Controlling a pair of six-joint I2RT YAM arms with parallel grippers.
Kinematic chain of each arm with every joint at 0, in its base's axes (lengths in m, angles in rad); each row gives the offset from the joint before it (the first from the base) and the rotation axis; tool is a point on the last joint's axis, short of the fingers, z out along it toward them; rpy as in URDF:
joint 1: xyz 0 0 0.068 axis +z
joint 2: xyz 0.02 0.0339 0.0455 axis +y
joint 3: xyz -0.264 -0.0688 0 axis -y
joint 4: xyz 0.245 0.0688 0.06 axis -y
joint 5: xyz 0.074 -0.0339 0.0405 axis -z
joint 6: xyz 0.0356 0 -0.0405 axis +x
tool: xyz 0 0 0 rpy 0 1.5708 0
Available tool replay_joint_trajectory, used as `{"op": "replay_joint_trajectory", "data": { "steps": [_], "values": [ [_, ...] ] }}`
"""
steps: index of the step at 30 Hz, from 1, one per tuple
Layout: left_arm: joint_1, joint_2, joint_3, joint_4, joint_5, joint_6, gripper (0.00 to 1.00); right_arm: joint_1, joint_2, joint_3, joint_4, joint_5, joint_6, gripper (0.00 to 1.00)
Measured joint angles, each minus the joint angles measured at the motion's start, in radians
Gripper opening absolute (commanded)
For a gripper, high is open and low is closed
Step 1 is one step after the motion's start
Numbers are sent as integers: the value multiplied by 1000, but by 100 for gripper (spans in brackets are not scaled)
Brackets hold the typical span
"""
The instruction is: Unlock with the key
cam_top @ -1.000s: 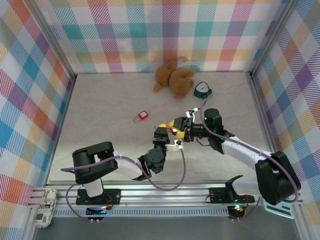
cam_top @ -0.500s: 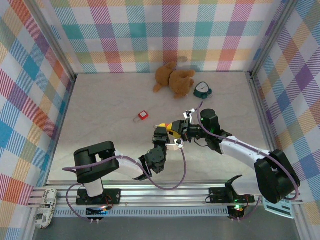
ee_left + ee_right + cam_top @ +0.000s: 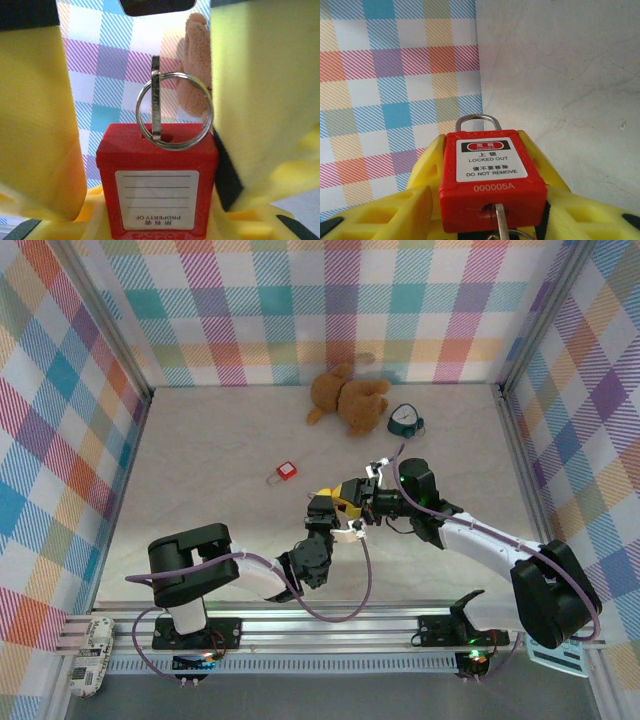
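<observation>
A red padlock (image 3: 157, 175) sits upright between my left gripper's (image 3: 157, 215) yellow fingers, which are shut on its body. The small silvery key (image 3: 155, 97) stands in its keyhole, with a wire ring (image 3: 197, 135) hanging through the key's head. In the right wrist view the padlock (image 3: 491, 175) shows its "LOCKED OUT" label and closed shackle, and the key (image 3: 501, 222) enters its near end. My right gripper (image 3: 490, 225) is open, one yellow finger (image 3: 265, 90) on each side of the key and neither pressing on it. From above, both grippers (image 3: 340, 497) meet mid-table.
A second red padlock (image 3: 286, 471) lies loose on the table to the left. A brown teddy bear (image 3: 348, 400) and a small teal object (image 3: 405, 420) lie near the back wall. Checkered walls enclose the table on three sides.
My right gripper has edged left, closer onto the padlock held by the left gripper. The left arm has stayed nearly still.
</observation>
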Motion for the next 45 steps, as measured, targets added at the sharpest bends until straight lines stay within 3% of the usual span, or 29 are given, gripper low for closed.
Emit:
{"op": "replay_joint_trajectory", "data": {
  "steps": [10,17,37,41,45],
  "values": [
    [-2,2,1,22,-3,-19,31,0,-13,0,-12,16,4,34],
    [-11,2,-6,21,-3,-19,50,2,-27,0,-51,23,-13,31],
    [-66,-113,-113,-7,30,-60,85,-14,-39,36,-149,68,-127,30],
    [-84,-220,-126,-142,32,-132,86,-34,-39,53,-188,68,-168,30],
    [-77,-447,-79,-583,92,-350,81,-47,-39,75,-221,67,-222,30]
  ]
}}
